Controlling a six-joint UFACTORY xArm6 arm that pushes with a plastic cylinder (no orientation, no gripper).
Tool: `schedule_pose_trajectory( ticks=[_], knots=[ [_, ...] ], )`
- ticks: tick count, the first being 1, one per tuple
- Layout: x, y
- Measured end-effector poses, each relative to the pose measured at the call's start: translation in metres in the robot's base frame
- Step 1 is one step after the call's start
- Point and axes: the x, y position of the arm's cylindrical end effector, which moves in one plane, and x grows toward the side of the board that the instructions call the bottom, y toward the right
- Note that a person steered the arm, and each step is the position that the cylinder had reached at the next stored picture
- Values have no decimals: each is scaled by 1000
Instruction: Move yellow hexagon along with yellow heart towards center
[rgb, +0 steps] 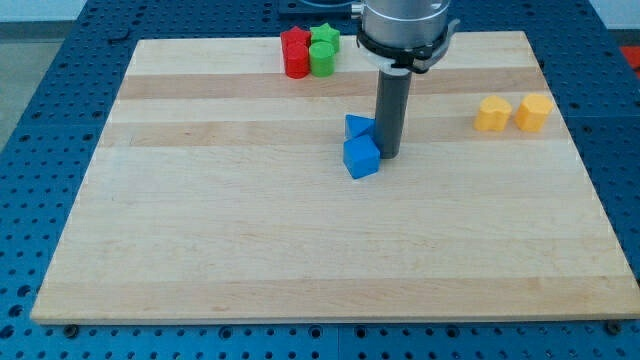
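Note:
The yellow heart (492, 114) and the yellow hexagon (533, 112) sit side by side near the board's right edge, the heart on the left. My tip (388, 155) rests near the board's middle, well to the left of both yellow blocks. It touches or nearly touches the right side of a blue cube (361, 157). A second blue block (358, 127), its shape partly hidden by the rod, lies just behind the cube.
At the view's top, left of the rod, stand a red star (294, 41), a red cylinder (297, 64), a green star (324, 38) and a green cylinder (321, 59) in a tight cluster. The wooden board (200, 220) lies on a blue perforated table.

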Motion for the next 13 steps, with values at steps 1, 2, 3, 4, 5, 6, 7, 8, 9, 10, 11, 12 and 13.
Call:
schedule_pose_trajectory(
  ticks=[1, 2, 3, 4, 5, 6, 7, 8, 9, 10, 11, 12, 13],
  knots=[
    [0, 29],
    [0, 93],
    [-1, 175],
    [-15, 243],
    [-51, 268],
    [-62, 248],
    [-57, 199],
    [-44, 140],
    [-38, 85],
    [-38, 54],
    [-38, 32],
    [-29, 12],
    [-14, -1]
  ],
)
